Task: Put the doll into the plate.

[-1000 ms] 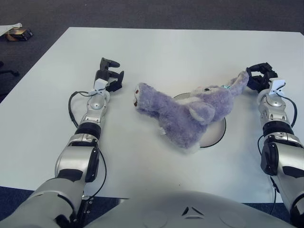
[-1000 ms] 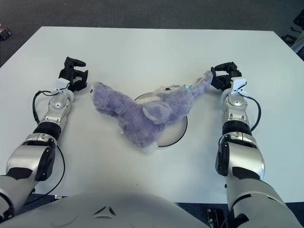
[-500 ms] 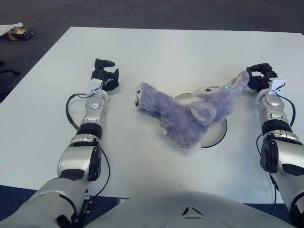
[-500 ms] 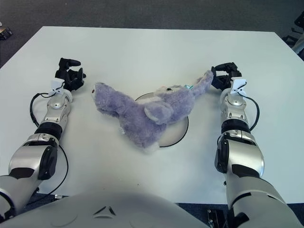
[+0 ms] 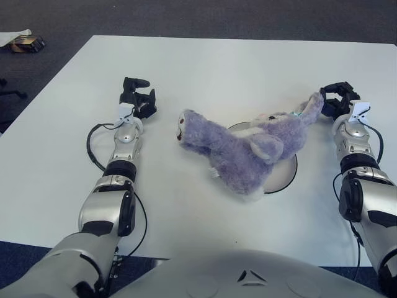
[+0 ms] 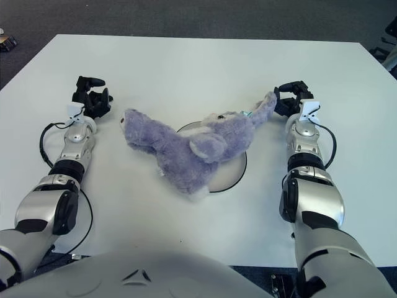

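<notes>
The purple plush doll [image 5: 245, 148] lies sprawled across the white plate [image 5: 284, 174] near the middle of the white tabletop [image 5: 205, 68], its body covering most of the plate and its foot end reaching off the rim toward the robot's left. One long limb stretches up and to the right, its tip just beside the right hand [image 5: 335, 103], whose dark fingers are curled and pinch the tip. The left hand [image 5: 138, 99] shows left of the doll's feet, apart from it, fingers curled and holding nothing.
</notes>
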`<move>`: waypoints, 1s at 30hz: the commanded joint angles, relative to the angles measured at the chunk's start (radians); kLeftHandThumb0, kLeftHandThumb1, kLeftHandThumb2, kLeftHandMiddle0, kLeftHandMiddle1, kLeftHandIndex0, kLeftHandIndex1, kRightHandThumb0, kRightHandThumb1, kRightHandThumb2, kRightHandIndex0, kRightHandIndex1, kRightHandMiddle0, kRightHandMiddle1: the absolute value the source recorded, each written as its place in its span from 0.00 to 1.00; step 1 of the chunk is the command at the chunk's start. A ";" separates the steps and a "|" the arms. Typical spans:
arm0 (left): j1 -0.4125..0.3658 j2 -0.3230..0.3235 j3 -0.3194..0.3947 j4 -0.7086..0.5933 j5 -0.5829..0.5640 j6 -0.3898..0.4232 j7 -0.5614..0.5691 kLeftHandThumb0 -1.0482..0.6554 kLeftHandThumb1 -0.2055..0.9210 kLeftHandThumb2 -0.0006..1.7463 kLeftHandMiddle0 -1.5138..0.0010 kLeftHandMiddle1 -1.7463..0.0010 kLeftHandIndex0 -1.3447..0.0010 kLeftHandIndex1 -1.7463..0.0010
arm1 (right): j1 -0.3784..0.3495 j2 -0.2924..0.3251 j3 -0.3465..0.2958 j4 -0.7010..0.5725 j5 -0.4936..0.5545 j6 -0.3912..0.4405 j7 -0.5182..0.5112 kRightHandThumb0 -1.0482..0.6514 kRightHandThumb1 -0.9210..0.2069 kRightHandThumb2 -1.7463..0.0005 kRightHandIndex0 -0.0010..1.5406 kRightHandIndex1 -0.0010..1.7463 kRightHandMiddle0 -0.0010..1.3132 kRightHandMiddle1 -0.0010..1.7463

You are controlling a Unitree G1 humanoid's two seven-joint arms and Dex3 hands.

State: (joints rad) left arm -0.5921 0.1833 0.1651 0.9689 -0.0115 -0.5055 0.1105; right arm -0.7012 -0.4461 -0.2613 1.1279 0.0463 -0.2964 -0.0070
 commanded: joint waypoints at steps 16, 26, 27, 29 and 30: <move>0.060 -0.022 0.000 0.048 -0.022 0.001 -0.084 0.61 0.39 0.82 0.53 0.00 0.68 0.01 | 0.047 0.071 0.008 -0.024 0.032 0.050 0.032 0.61 0.66 0.16 0.50 0.95 0.36 1.00; 0.079 -0.015 0.016 0.014 -0.060 0.007 -0.176 0.61 0.31 0.87 0.49 0.00 0.63 0.03 | 0.115 0.100 -0.010 -0.181 0.068 0.064 0.027 0.61 0.74 0.09 0.52 1.00 0.43 0.98; 0.084 -0.016 0.018 0.000 -0.068 0.008 -0.186 0.61 0.31 0.87 0.49 0.00 0.63 0.03 | 0.127 0.104 -0.012 -0.204 0.072 0.064 0.024 0.61 0.75 0.09 0.52 1.00 0.43 0.98; 0.094 -0.018 0.019 -0.021 -0.079 0.012 -0.199 0.61 0.31 0.87 0.48 0.00 0.62 0.03 | 0.148 0.112 -0.015 -0.246 0.077 0.066 0.020 0.61 0.76 0.08 0.52 1.00 0.45 0.97; 0.098 -0.018 0.020 -0.031 -0.082 0.014 -0.204 0.61 0.31 0.87 0.48 0.00 0.62 0.03 | 0.157 0.115 -0.016 -0.266 0.079 0.069 0.018 0.61 0.76 0.08 0.52 1.00 0.45 0.97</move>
State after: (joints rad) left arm -0.5719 0.1805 0.1821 0.9298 -0.0784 -0.5110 -0.0724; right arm -0.5979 -0.3562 -0.2750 0.9036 0.1084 -0.2589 0.0141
